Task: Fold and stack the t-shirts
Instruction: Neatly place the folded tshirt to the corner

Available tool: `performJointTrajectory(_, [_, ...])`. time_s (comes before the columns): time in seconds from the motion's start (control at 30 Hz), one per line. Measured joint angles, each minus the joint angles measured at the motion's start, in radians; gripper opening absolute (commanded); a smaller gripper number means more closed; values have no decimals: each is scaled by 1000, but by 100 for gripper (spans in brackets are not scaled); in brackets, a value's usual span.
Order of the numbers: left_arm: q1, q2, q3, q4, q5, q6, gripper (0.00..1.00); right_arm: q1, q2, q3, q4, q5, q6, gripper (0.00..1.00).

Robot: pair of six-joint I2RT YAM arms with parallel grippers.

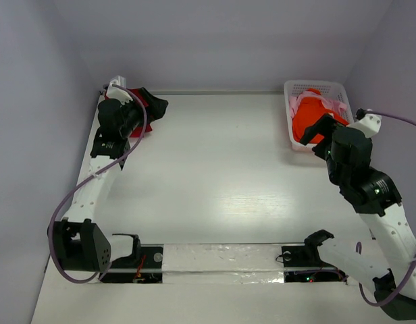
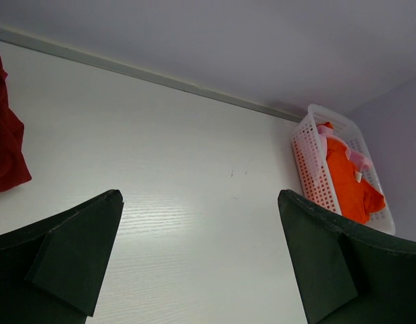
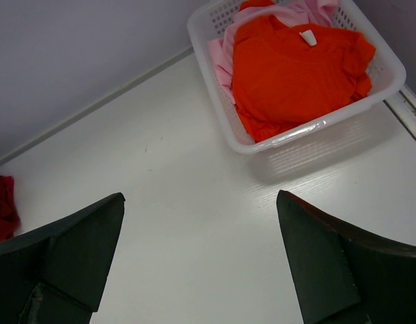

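A bright orange t-shirt (image 1: 308, 120) lies on top in the white lattice basket (image 1: 316, 84) at the far right, with a pale pink t-shirt (image 1: 294, 104) under it. My right gripper (image 1: 317, 129) hovers just in front of the basket, open and empty. The right wrist view shows its fingers spread over bare table (image 3: 200, 196), the orange t-shirt (image 3: 289, 67) and the pale pink one (image 3: 225, 57) beyond. A dark red t-shirt (image 1: 142, 113) lies bunched at the far left, partly hidden by my left gripper (image 1: 152, 106). That gripper (image 2: 200, 196) is open and empty, the red cloth (image 2: 5, 135) to its left.
Pale walls close the table at the back and on both sides. The basket (image 3: 316, 128) stands against the right wall in the far corner. Both arm bases and a taped strip (image 1: 221, 260) run along the near edge. White tabletop (image 1: 221, 175) lies between the arms.
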Motion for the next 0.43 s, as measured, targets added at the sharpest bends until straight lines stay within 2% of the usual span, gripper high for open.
performJointTrajectory(0.23, [-15,-14,-2,0,-13,0,99,0,-51,0,-2,1,-5,99])
performJointTrajectory(0.33, [-27,-14,-5,2,-17,0,99,0,-50,0,-3,0,-8,94])
performJointTrajectory(0.43, [-31,-14,-12,1,-18,0,99,0,-44,-4,-2,0,-8,95])
